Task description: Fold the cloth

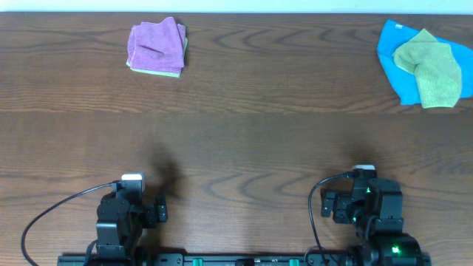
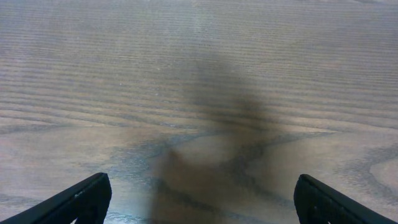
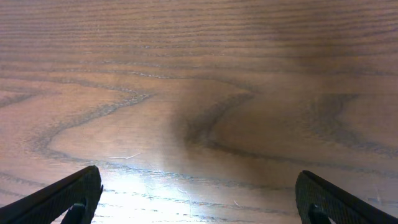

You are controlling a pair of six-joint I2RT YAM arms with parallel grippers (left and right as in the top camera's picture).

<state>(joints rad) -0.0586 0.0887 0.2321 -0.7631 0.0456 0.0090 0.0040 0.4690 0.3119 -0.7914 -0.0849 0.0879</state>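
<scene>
Lilac cloth [image 1: 156, 46] far-left | left claw [image 2: 201, 193] released, arm tucked | right claw [image 3: 199, 186] released, tucked

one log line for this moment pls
left end effector: open, empty | right end effector: open, empty | purple cloth: folded, far left, clear of both end effectors

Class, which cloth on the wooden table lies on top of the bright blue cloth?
The crumpled lime-green cloth at far right; the purple-lilac microfibre cloth sits far left.
</scene>
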